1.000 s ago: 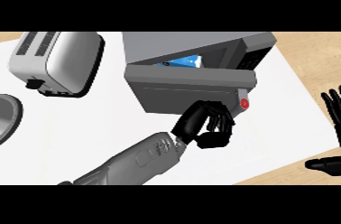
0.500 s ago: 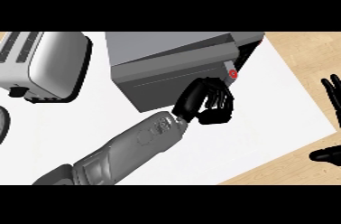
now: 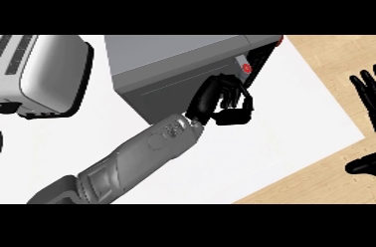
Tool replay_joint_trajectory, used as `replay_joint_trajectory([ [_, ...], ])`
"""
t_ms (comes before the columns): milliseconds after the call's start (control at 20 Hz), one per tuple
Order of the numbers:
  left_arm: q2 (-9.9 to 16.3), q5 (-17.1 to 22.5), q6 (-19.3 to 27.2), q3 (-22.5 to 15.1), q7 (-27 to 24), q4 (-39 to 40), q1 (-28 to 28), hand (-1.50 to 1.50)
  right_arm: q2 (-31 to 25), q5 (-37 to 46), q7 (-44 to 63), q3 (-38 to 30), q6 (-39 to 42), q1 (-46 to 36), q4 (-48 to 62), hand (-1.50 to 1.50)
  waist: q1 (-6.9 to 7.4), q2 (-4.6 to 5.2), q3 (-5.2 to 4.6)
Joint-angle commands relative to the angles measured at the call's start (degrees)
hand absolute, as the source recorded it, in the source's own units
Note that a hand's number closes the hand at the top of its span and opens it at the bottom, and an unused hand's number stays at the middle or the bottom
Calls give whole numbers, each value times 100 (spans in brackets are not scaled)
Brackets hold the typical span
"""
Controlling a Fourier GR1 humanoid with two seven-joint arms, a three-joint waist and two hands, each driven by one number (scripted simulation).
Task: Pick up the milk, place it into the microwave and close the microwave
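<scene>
the robot's left hand (image 3: 224, 102), fingers curled and holding nothing, presses against the grey door (image 3: 176, 84) of the microwave (image 3: 183, 52), which looks shut with the black control panel showing at its right edge near the red button (image 3: 247, 68); the milk is out of sight, judged to be inside. a milk carton would likely be light, fairly stiff and best taken round its sides, though no grasp seems needed now. the right hand (image 3: 365, 91) rests open, fingers straight, at the right edge over the wooden counter (image 3: 323, 57), well apart, while a toaster (image 3: 47, 74) stands left of the microwave, leaving open white surface (image 3: 279, 141) in front.
</scene>
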Motion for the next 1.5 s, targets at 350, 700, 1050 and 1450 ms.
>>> replay_joint_trajectory([
  [350,-240,232,180,1,-99,126,-548,150,-284,-136,208,369,788,-305,-342,-150,-203,29,15],
  [700,-242,406,278,-30,-82,185,-616,150,-449,-47,352,918,1354,-589,-1118,150,-245,-1,21],
  [1050,-241,479,406,-51,-137,356,-757,150,-492,-239,615,1095,1356,-655,-1618,150,-375,-16,27],
  [1450,-237,620,582,-72,-223,337,-665,150,-473,-373,843,1306,1323,-570,-2094,150,-534,-5,29],
])
